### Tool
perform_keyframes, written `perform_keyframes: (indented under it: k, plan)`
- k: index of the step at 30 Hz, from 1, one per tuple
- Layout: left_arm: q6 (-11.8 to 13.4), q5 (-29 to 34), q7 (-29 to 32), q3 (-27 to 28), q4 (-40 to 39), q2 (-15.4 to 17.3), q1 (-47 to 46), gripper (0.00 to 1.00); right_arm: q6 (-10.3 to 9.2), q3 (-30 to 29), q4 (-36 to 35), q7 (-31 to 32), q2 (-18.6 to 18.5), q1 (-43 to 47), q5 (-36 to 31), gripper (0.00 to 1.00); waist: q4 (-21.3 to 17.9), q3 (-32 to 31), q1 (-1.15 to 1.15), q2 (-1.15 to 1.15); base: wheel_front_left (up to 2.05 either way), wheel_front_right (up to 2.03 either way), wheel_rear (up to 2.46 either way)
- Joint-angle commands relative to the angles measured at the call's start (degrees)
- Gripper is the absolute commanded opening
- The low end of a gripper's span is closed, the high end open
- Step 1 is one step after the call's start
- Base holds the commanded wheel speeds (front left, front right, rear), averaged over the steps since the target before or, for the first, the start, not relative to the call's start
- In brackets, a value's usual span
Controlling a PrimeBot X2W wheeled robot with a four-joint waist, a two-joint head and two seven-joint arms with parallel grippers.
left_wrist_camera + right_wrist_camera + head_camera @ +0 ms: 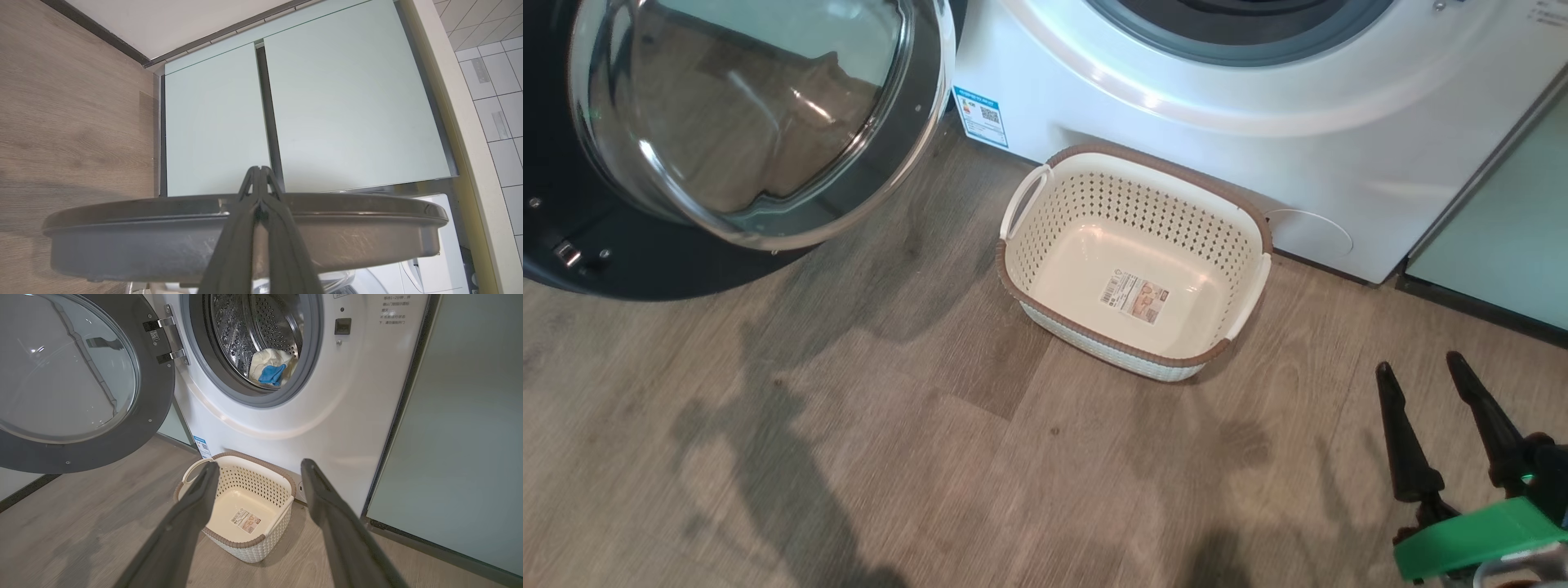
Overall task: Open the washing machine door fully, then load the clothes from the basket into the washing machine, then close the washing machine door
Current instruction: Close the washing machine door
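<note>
Judging by the bare basket (pixel 1168 175) on the floor just in front of the washing machine (pixel 1258 147), and by the clothes (pixel 271 367) lying inside the drum, we take the loading as done and the closing as the step in hand. The washing machine door (pixel 760 122) stands swung wide to the left of the opening, its glass bowl facing us. Our left gripper (pixel 259 171) has its fingers pressed together with nothing between them. They lie across the door's dark rim, the tips reaching past it towards the pale green cabinet panels (pixel 347 102); we cannot tell whether they touch the rim. Our right gripper (pixel 1418 363) hangs spread and empty above the floor, to the right of the basket. Next, we think, the left arm must push the rim round on its hinge towards the grey rubber ring, firmly enough for the latch to catch, while the right arm keeps out of the door's path.
</note>
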Motion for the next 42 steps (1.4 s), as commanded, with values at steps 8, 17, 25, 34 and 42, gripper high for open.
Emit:
perform_keyframes:
  k: [8, 17, 25, 34, 42]
  plan:
    - [-1.12, 0.01, 3.33, 0.13, -1.67, 3.25, -1.45, 0.0, -0.16, 0.98, -1.64, -0.13, -1.12, -1.9, 0.26, 1.0, 0.21, -0.18, 0.0, 0.0, 0.0, 0.0, 0.0]
    - [-1.73, -2.57, 10.87, -0.01, -3.96, 3.12, 0.14, 0.0, -0.16, 1.26, -1.47, -0.11, -1.23, -1.91, 0.35, 1.0, 0.84, -0.39, 0.0, 0.0, 0.0, 0.0, 0.0]
    - [-1.89, -6.25, 16.47, 1.38, -6.63, 2.07, 1.78, 0.0, -0.16, 1.27, -1.3, -0.15, -1.07, -2.0, 0.34, 1.0, 1.35, -0.48, 0.0, 0.0, 0.0, 0.0, 0.0]
    - [-1.92, -11.15, 23.72, 3.13, -10.81, -0.3, 5.52, 0.0, -0.16, 1.15, -0.94, -0.62, -0.42, -2.13, 0.22, 1.0, 1.65, -0.45, 0.0, 0.0, 0.0, 0.0, 0.0]
    - [-0.42, -14.29, 28.66, 4.02, -15.71, -2.4, 9.56, 0.0, -0.16, 1.07, -0.46, -1.49, 0.09, -2.51, 0.31, 1.0, 1.26, -0.19, 0.0, 0.0, 0.0, 0.0, 0.0]
